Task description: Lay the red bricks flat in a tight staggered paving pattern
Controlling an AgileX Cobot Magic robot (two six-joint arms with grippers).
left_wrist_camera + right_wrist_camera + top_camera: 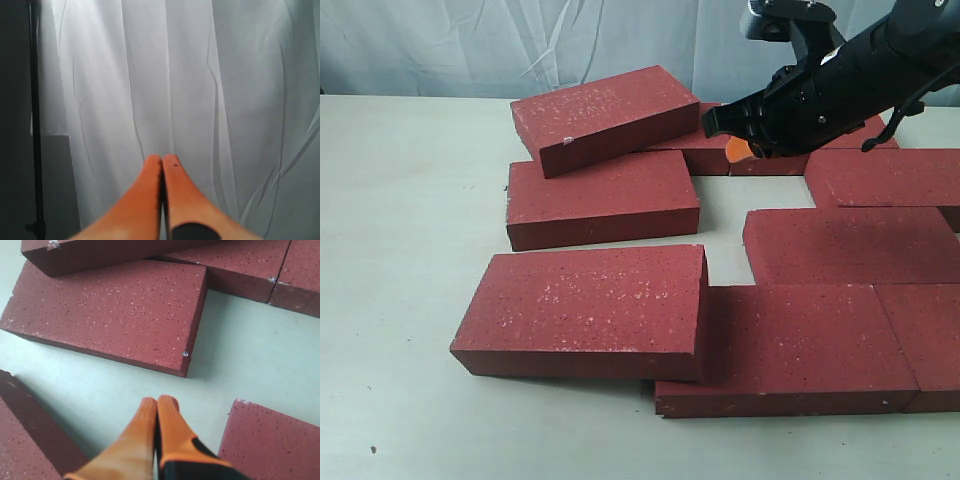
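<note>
Your table (400, 200) is pale and holds all the red bricks (800, 345), spread from well left of the middle of the exterior view to its right edge. On the right they lie flat in staggered rows, with the front row (930, 335) butted end to end and the row behind (850, 245) set back and offset.

The left side is looser. The front-left brick (585, 310) sits askew, and its right end overlaps the edge of the front row. Behind it the middle brick (605, 198) lies flat on the table. The top brick (605, 115) lies crooked across the middle brick's back edge and the back row.

A bare patch of table shows between the middle brick and the right-hand rows.

Your right arm (840, 85) reaches in from the upper right. Its pincer (159, 402) hovers over that bare patch with the orange fingers (172, 425) pressed together, holding nothing; the middle brick (115, 310) lies just ahead of it.

Your left pincer (162, 162) is likewise narrowed to a slit and empty. It faces a white curtain (200, 75), away from the bricks.
</note>
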